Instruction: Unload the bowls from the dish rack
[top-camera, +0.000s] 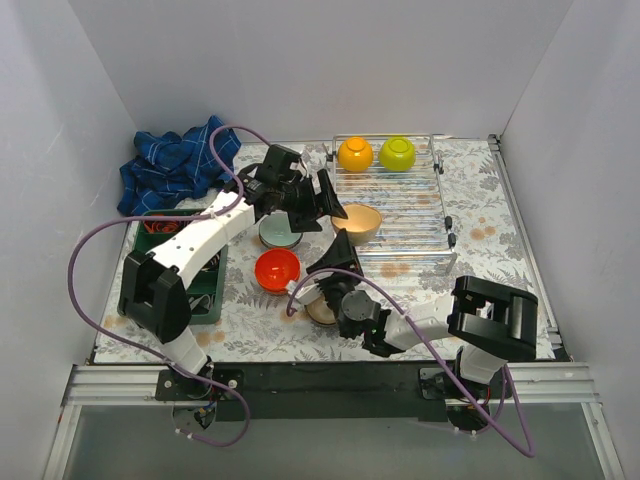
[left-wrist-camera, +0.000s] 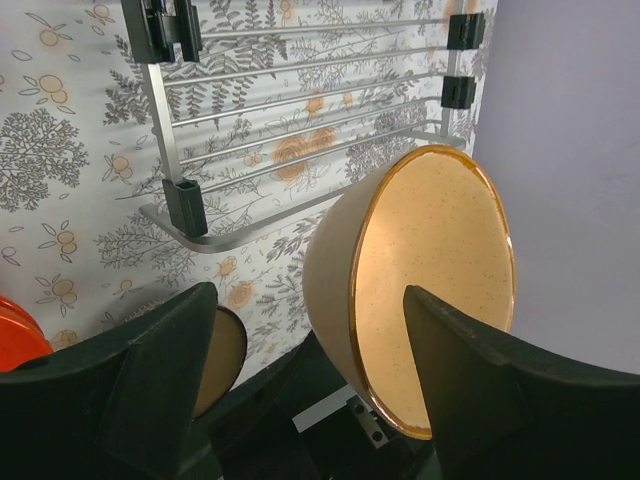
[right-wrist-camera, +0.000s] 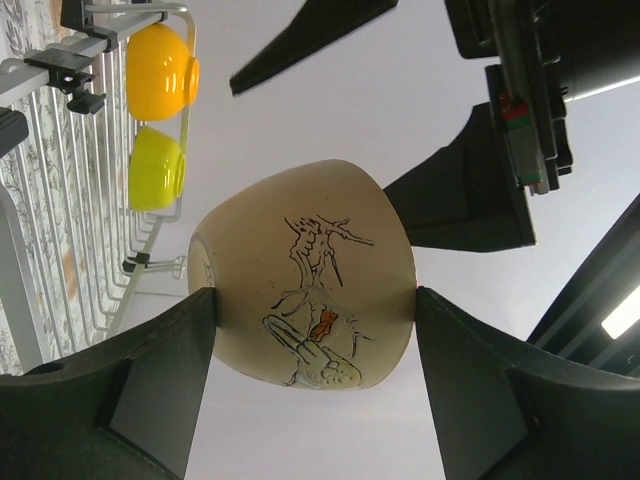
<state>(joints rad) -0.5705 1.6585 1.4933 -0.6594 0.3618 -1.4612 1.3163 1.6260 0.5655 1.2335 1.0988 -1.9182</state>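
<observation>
Fingers (right-wrist-camera: 150, 390) of the right jaws press both flanks of the speckled beige bowl (right-wrist-camera: 310, 285), gripping it tipped on its side at the left side of the dish rack (top-camera: 400, 215). The left jaws gape wide, one finger across the bowl's mouth, the other well apart. An orange-yellow bowl (top-camera: 355, 154) and a lime green bowl (top-camera: 397, 153) sit at the rack's far rail, with bare wires nearer. A red-orange bowl (top-camera: 277, 268) rests on the floral tabletop (top-camera: 490, 250), which lies open right of the rack. White walls close three sides.
</observation>
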